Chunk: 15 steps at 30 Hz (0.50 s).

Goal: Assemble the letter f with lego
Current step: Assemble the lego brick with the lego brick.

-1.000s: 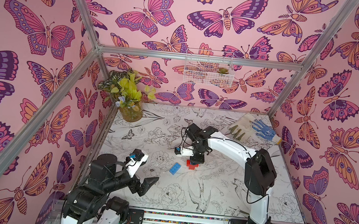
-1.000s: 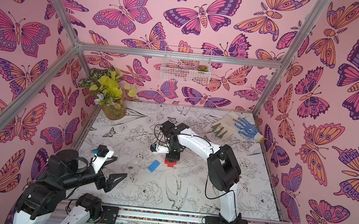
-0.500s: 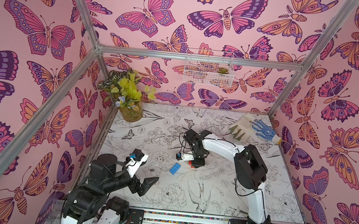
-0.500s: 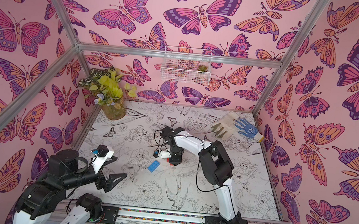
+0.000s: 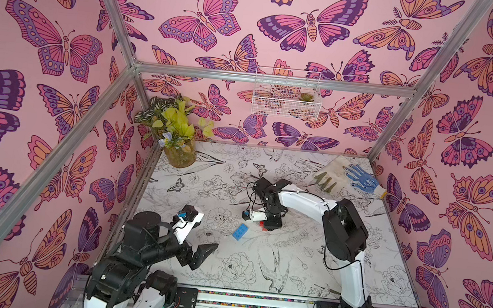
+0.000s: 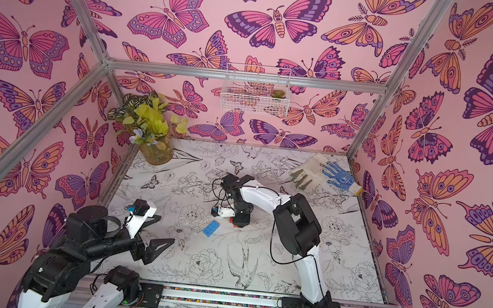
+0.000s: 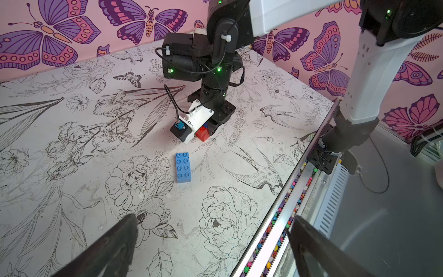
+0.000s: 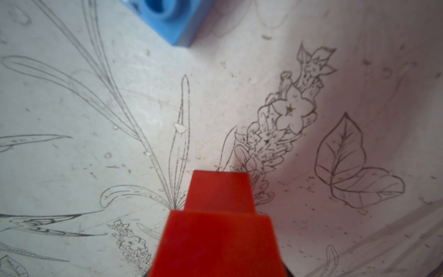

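Note:
Red lego bricks, one stacked on another, fill the space between my right gripper's jaws in the right wrist view. My right gripper points straight down at mid-table and is part open around them. In the left wrist view the red bricks rest on the table under that gripper, with a bit of blue just above them. A long blue brick lies loose a little nearer the front. My left gripper hovers open and empty at the front left.
A potted plant stands in the back left corner. Work gloves lie at the back right. A wire basket hangs on the back wall. A rail with coloured beads runs along the table's front edge.
The right arm's elbow has swung left while its gripper has come down lower. The left arm and the loose blue brick have not moved.

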Tool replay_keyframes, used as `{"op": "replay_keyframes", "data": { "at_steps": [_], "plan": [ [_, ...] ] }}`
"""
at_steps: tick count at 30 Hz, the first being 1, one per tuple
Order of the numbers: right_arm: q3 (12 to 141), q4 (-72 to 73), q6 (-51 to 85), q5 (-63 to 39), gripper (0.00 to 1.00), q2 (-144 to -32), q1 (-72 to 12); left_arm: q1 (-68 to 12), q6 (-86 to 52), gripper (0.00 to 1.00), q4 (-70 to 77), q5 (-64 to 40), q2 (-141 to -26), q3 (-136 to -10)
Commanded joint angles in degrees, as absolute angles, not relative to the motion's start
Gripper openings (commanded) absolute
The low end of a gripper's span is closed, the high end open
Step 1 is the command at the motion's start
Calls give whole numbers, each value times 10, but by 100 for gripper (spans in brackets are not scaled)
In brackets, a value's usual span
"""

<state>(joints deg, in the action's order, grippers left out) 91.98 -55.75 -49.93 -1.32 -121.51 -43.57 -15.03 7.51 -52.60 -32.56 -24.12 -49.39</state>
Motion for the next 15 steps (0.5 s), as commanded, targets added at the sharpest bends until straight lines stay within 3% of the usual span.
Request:
{"op": "replay_keyframes", "data": {
  "at_steps": [1,15],
  "plan": [
    [911,-563,-494,-45,41,-1194,-435,-154,85,100,-537,-329,-239,-502],
    [963,-594,-466,-117,51,-1106,-434,-154,85,100,-538,-329,-234,-502]
  ]
}}
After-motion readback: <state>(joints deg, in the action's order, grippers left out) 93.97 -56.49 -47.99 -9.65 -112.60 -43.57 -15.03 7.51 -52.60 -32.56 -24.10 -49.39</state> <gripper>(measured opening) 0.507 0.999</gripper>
